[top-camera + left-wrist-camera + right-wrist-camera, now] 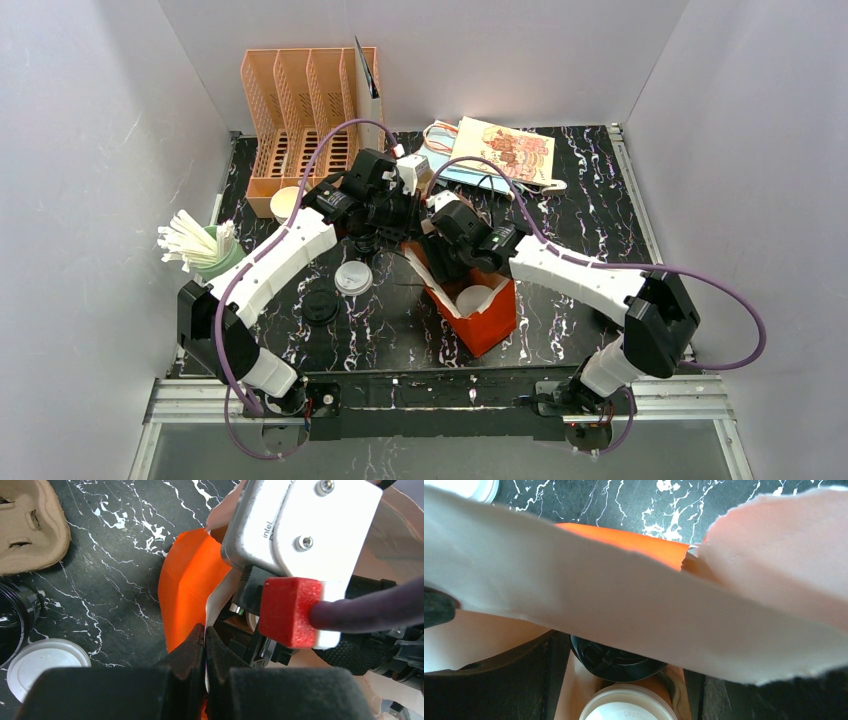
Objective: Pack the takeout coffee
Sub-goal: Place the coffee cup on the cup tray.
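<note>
An orange paper bag (pixel 487 318) stands open at mid-table. My left gripper (pixel 405 232) (pixel 205 630) is shut on the bag's far rim, pinching the paper edge. My right gripper (pixel 440 262) (pixel 624 642) reaches down into the bag's mouth. Its jaws stand wide apart and its tips are hidden behind a pale flap. Below them stand a black-lidded cup (pixel 616 661) and a white-lidded cup (pixel 626 706) (pixel 473 297), with a thin gap at each finger. The cups' sides are hidden, so I cannot tell which is the takeout coffee.
Left of the bag lie a loose white lid (pixel 353 278) (pixel 45 666), a black lid (pixel 320 307) and an open black cup (pixel 10 625). A pulp cup carrier (pixel 25 525), an orange rack (pixel 310 110), a green holder of white sticks (pixel 200 250) and a booklet (pixel 505 150) ring the table.
</note>
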Robot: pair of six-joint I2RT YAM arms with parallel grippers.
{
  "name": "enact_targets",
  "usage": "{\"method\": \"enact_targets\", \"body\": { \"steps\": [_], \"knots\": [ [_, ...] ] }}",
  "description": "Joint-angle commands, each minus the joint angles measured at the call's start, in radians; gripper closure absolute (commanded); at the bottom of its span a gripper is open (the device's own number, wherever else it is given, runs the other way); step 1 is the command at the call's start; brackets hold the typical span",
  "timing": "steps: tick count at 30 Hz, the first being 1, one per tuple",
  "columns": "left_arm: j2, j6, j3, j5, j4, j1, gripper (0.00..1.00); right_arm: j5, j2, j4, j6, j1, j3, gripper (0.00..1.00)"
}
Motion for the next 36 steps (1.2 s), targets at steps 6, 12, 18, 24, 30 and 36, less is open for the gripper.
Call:
{"method": "enact_targets", "body": {
  "steps": [6, 12, 18, 24, 30, 36],
  "knots": [
    [0.008, -0.053, 0.07, 0.049, 0.102, -0.007, 1.0, -0.096, 0.031, -0.056, -0.016, 0.022, -0.093, 0.97],
    [0.007, -0.06, 0.079, 0.047, 0.104, -0.005, 1.0, -0.061, -0.003, -0.064, -0.046, 0.014, -0.025, 0.91],
    [-0.005, -0.075, 0.077, 0.031, 0.112, -0.005, 1.0, -0.06, -0.019, -0.066, -0.038, 0.011, -0.027, 0.91],
    [-0.005, -0.116, 0.098, -0.021, 0.114, -0.005, 1.0, -0.079, -0.007, -0.038, -0.043, 0.008, -0.081, 0.91],
    [-0.023, -0.136, 0.104, -0.124, 0.102, -0.005, 1.0, -0.113, 0.013, -0.019, -0.021, 0.007, -0.121, 0.91],
    [-0.06, -0.124, 0.046, -0.143, 0.098, -0.005, 1.0, -0.136, 0.03, -0.013, -0.006, 0.007, -0.151, 0.92]
  ]
}}
